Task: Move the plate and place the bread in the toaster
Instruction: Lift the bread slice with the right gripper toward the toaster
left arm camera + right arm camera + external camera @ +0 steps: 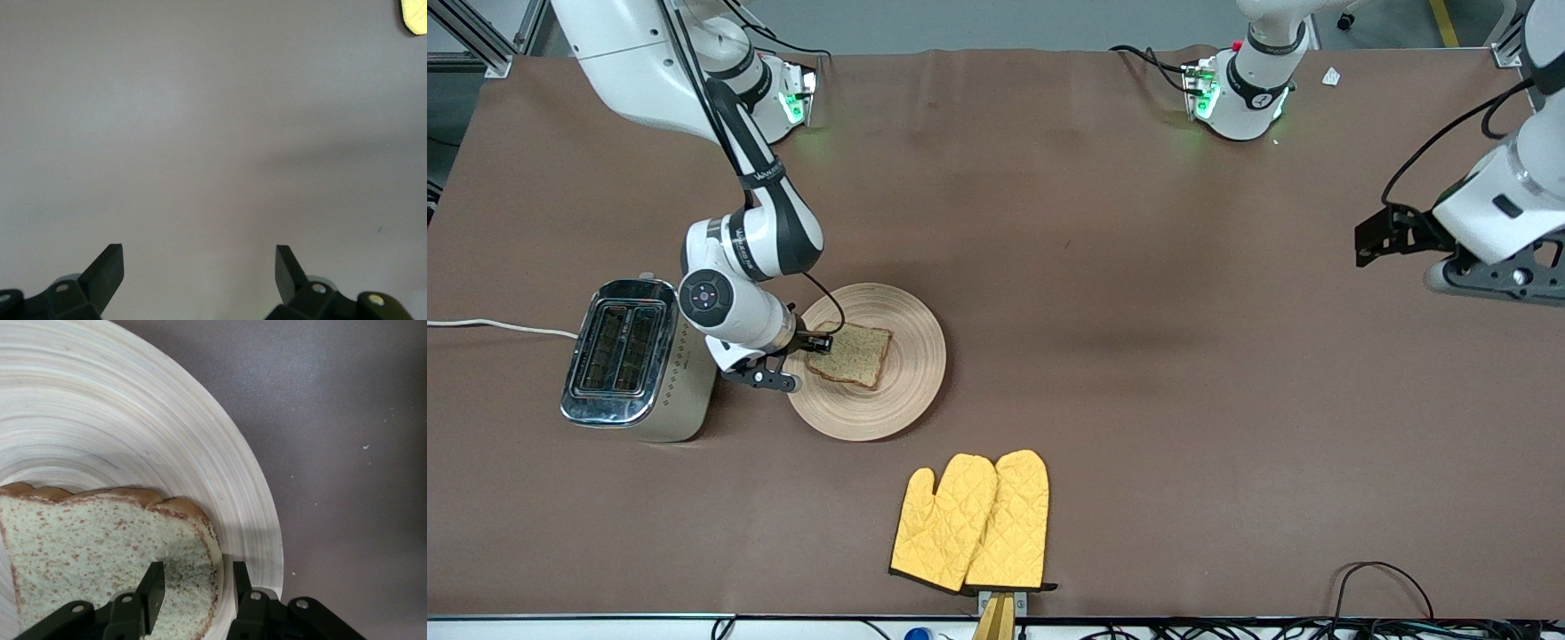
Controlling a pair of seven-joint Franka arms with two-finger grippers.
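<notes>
Right end effector (pixel 192 587): it was down at the plate's edge on the toaster's side, its two fingers (pixel 153 587) narrowly parted with one on either side of the bread's crust edge; whether they actually pressed the slice I could not tell.
Bread (pixel 851 355): it was on the plate, off-centre toward the toaster.
Plate (pixel 907 391): it rested on the brown tabletop (pixel 1138 356), just beside the toaster, toward the right arm's end.
Toaster (pixel 631 360): it stood upright with both slots showing, its white cord (pixel 498 327) trailing off the edge of the tabletop.
Left end effector (pixel 200 270): it hung over bare tabletop at the left arm's end, well apart from the plate, fingers spread wide and holding nothing; that arm was moving.
Oven mitts (pixel 971 521): a yellow pair lay side by side, nearer to the front camera than the plate.
</notes>
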